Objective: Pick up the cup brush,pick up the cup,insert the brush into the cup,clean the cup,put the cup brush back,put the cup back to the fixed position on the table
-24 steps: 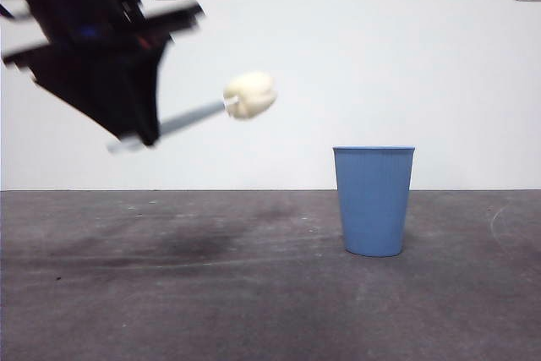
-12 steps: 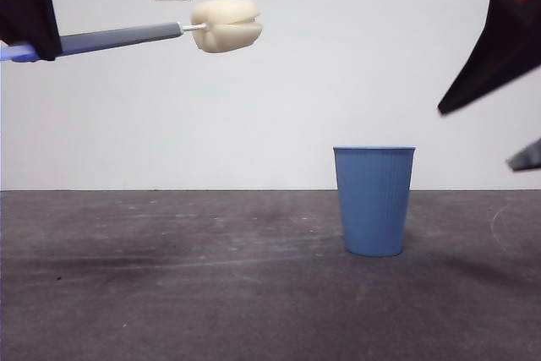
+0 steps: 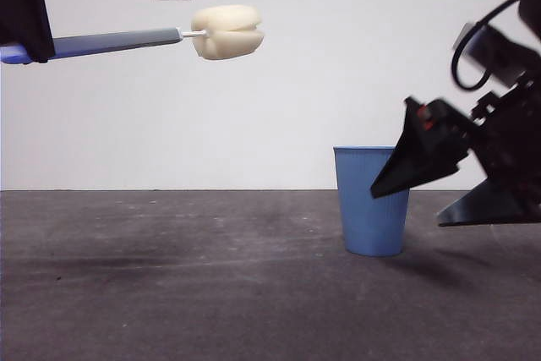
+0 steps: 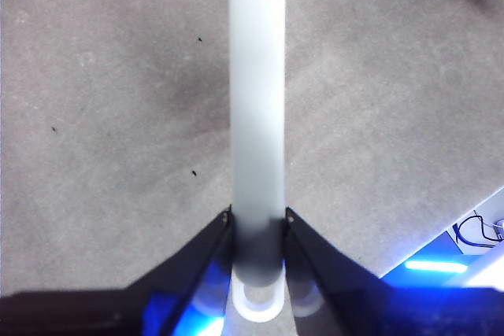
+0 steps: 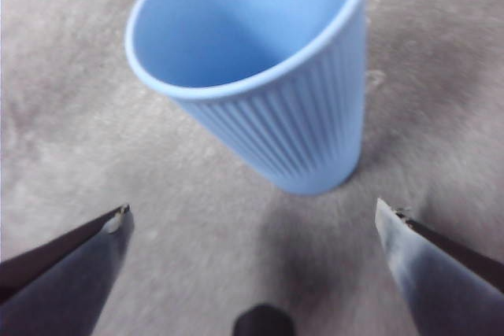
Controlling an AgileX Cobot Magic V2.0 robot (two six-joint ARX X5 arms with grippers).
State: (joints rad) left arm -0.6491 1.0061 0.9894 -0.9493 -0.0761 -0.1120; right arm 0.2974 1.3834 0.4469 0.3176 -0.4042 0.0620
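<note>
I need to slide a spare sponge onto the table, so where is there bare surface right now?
Free: the table from the picture's left edge to the cup, under the cup brush held high by the left gripper. Crowded: beside the cup, where the open right gripper closes in.

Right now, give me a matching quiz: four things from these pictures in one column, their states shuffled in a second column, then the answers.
1. cup brush
2. cup
3. left gripper
4. right gripper

A. open, jaws wide apart beside the cup
B. held level high above the table
C. upright on the table, empty
D. shut on a grey handle

Pairs: 1-B, 2-C, 3-D, 4-A
</note>
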